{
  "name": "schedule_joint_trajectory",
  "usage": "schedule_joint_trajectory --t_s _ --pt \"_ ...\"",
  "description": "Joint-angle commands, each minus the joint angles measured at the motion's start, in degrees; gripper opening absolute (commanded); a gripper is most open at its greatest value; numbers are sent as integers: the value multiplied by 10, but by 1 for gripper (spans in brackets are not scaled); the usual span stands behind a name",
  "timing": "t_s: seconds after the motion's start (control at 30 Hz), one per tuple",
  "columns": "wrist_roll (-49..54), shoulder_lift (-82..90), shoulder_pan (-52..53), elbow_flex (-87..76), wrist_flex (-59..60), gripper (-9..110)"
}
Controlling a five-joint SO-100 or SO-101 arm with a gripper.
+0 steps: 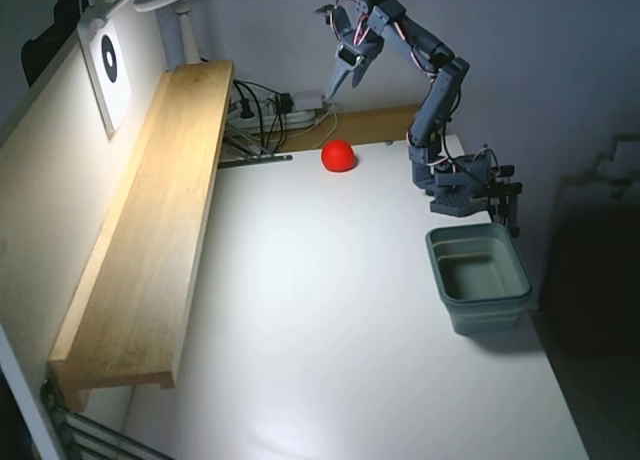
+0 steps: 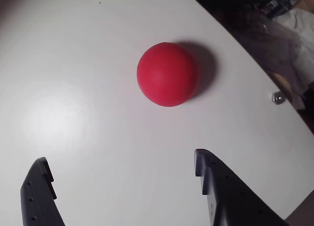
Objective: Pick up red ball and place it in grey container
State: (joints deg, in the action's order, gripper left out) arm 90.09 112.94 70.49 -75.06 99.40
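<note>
Now the gripper (image 2: pixel 122 174) is held above the table, jaws spread wide and empty, with the ball (image 2: pixel 168 74) seen just ahead, slightly right in the wrist view.

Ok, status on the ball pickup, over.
Gripper open, hovering above the table. Red ball untouched, ahead of the jaws. Grey container empty. Nothing in the way.

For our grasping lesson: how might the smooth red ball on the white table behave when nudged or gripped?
The smooth red ball is round on a flat white table, so it would probably roll if nudged. Its matte, seamless surface may slip from the open fingers unless squeezed across the middle.
</note>
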Motion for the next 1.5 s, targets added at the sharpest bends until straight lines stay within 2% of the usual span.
schedule_joint_trajectory --t_s 0.0,0.47,0.83,1.47 --pt "-1 -14 7 25 -3 38" --pt "-1 -139 7 108 -46 38" --pt "-1 -151 31 118 -48 38" --pt "-1 -264 31 226 -53 38"
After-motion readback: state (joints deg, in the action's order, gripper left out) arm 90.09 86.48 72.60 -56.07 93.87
